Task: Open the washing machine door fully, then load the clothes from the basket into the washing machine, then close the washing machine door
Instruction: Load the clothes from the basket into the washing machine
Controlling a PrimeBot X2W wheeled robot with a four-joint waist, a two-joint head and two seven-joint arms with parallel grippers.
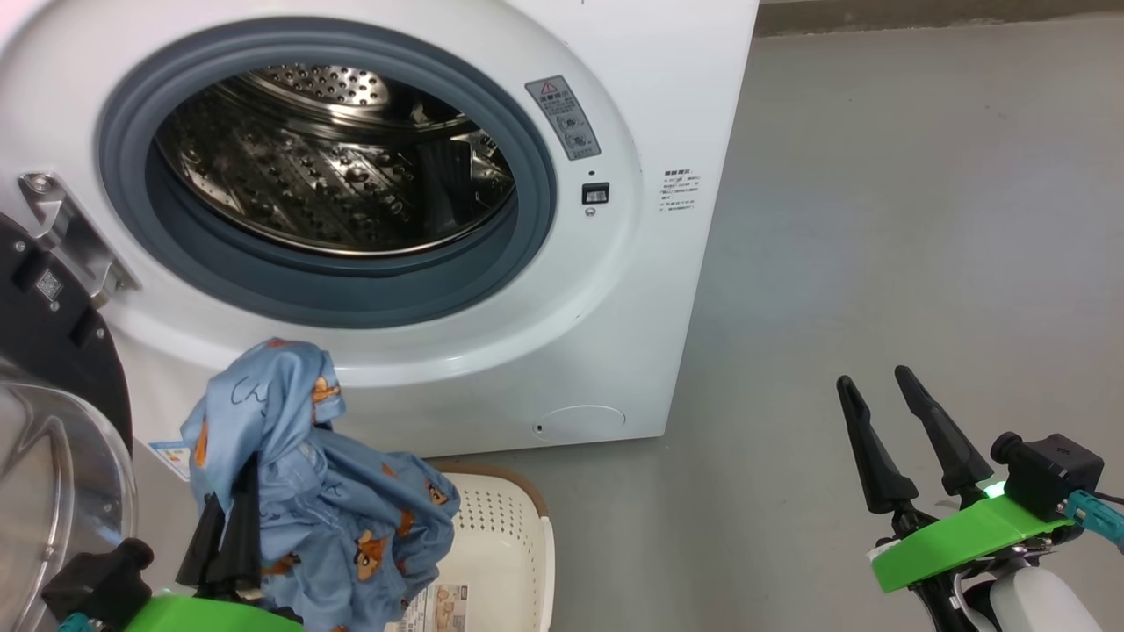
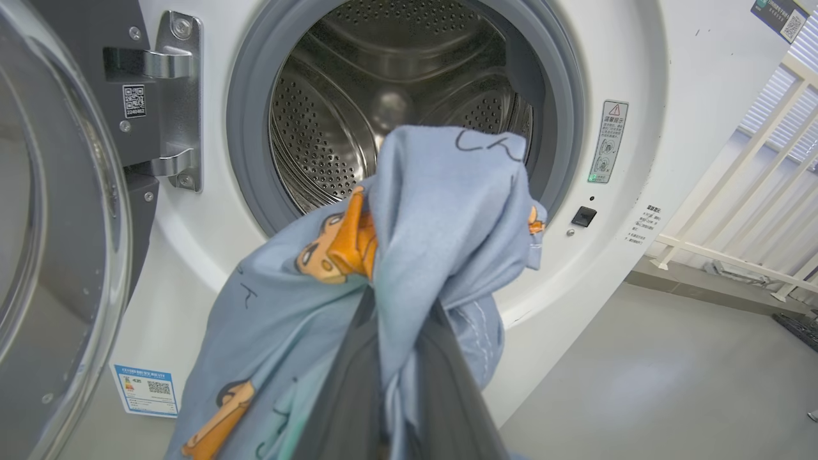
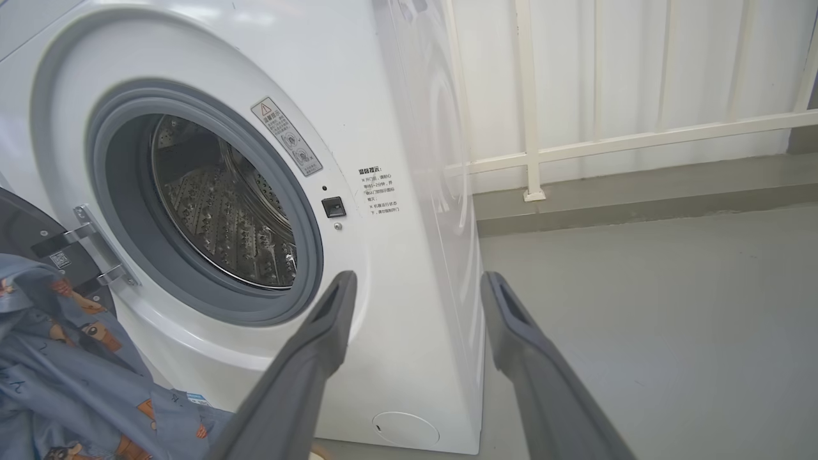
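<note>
Pinching the clothes point(image 1: 351, 509) in the left pincer point(image 1: 230, 527), with the two dark fingers drawn nearly together on a gathered fold and the rest of the blue fabric draping down around them. Holding the bundle lifted above the basket point(image 1: 505, 535), at about seven o'clock from the mouth of the washing machine point(image 1: 676, 105) and below its lower lip, apparently so as to carry it up and in over the grey gasket point(image 1: 536, 211). Seeing, from the left wrist, the top of the bundle standing at twelve o'clock from the fingers and overlapping the lower edge of the drum point(image 1: 334, 175) opening, in front of the machine and not yet inside.

Leaving the washing machine door point(image 1: 61, 351) swung wide at nine o'clock, on its hinge side beside the left arm, probably to give the load a free path. Judging it to be about fully open. Leaving the basket on the floor point(image 1: 878, 219) at six o'clock from the opening, close to the machine's front, with its label sticker showing and no further cloth to be made out in its bare part.

Holding the right pincer point(image 1: 875, 377) at four o'clock in the head view, well apart from the clothes, with fingers spread wide and gripping nothing, likely waiting out of the way until the door needs closing. Judging the task to be at its middle step, with the door open, the clothes in hand and the loading not yet done
</note>
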